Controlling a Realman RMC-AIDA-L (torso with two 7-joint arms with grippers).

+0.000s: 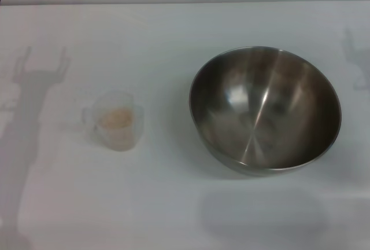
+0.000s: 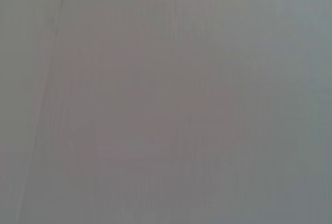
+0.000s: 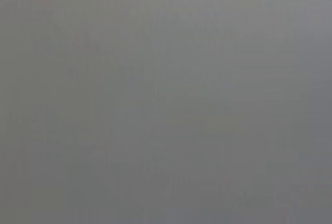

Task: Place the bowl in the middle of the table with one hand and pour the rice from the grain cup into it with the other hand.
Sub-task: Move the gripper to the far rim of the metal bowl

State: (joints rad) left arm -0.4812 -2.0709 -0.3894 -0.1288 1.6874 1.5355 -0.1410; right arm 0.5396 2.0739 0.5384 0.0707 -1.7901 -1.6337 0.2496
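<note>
White table (image 1: 173, 203), bowl (image 1: 266, 108), grain cup (image 1: 117, 120)

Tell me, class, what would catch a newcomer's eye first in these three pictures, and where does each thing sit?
The eye lands first on the big shiny steel bowl, empty, on the robot's right side of the white table. Next comes the small clear grain cup to its left, standing apart from it with pale rice inside. No gripper appears in any view; only arm-like shadows fall on the table near the side edges, and both wrist views show plain grey.
</note>
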